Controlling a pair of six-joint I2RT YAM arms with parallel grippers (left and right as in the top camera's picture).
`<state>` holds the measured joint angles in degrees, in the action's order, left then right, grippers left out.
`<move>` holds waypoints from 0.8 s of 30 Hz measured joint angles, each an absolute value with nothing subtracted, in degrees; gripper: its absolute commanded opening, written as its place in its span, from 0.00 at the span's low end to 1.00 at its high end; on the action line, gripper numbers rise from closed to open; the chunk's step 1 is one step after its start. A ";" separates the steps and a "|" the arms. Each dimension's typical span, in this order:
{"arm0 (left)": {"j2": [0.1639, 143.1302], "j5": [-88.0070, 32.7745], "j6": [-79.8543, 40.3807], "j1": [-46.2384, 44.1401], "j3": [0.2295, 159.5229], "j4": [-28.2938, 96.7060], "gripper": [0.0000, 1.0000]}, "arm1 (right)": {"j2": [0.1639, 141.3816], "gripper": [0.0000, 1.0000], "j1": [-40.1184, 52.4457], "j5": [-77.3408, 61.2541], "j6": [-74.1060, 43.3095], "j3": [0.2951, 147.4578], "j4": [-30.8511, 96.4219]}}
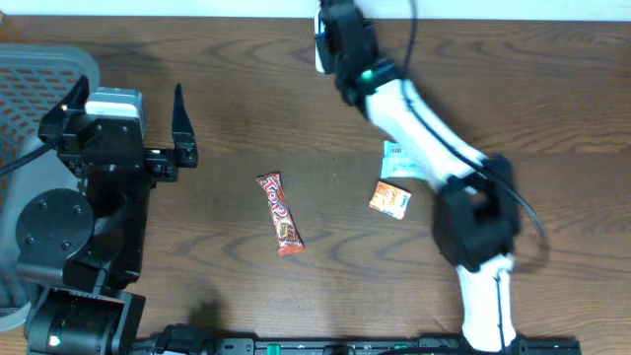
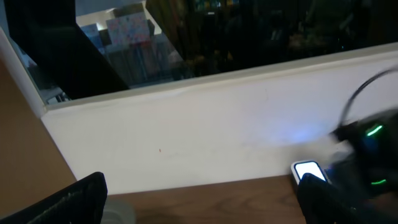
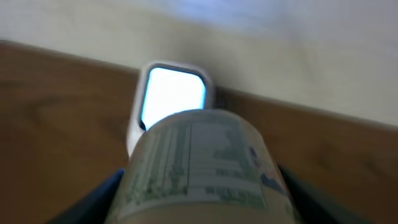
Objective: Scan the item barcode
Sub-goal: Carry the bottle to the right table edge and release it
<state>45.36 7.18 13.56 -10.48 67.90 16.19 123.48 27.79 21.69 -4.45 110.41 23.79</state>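
Right wrist view: the right claw (image 3: 202,208) pinches a labelled container (image 3: 202,162), with the lit white scanner (image 3: 173,93) just beyond its tip. The left claw (image 2: 202,208) stands spread wide and empty, the scanner ahead to its right.

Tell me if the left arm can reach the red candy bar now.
Probably yes. The left tool is open and empty, with only bare table between it and the candy bar. The right arm, holding a labelled container, reaches to the far edge, off that path.
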 measured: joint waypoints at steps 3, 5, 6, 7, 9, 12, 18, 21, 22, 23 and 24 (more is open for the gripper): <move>45.30 7.18 13.56 -10.50 67.88 16.12 0.98 | 114.08 0.50 26.06 21.47 -10.02 110.78 39.62; 45.28 7.18 13.58 -10.48 67.88 16.08 0.98 | 109.14 0.48 23.00 21.10 -14.63 111.42 49.17; 45.28 7.18 13.56 -10.50 67.88 16.05 0.98 | 107.79 0.45 21.32 20.88 -16.34 111.55 52.34; 45.25 7.18 13.56 -10.50 67.88 16.08 0.98 | 106.59 0.43 18.92 19.53 -18.22 112.09 56.97; 45.28 7.16 13.52 -10.48 67.88 16.05 0.98 | 105.45 0.42 12.95 16.91 -21.30 112.14 64.49; 45.25 7.16 12.40 -10.50 67.88 15.62 0.98 | 106.63 0.51 3.14 12.47 -23.90 111.66 70.94; 44.49 7.16 9.63 -10.50 67.88 15.20 0.98 | 109.89 0.54 -14.11 8.40 -25.04 108.51 74.08; 43.75 7.16 8.95 -10.50 67.88 15.18 0.98 | 110.50 0.54 -22.20 7.70 -24.99 104.97 71.79; 43.46 7.16 8.86 -10.50 67.88 15.20 0.98 | 110.80 0.54 -25.04 7.46 -24.86 103.57 70.85; 43.18 7.16 8.78 -10.48 67.88 15.16 0.98 | 111.13 0.54 -27.38 7.38 -24.75 102.54 70.19; 42.94 7.16 8.78 -10.48 67.88 15.18 0.98 | 111.68 0.53 -29.61 7.27 -24.60 101.62 69.71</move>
<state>42.94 7.16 8.78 -10.48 67.88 15.18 111.68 -29.61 7.27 -24.60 101.62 69.71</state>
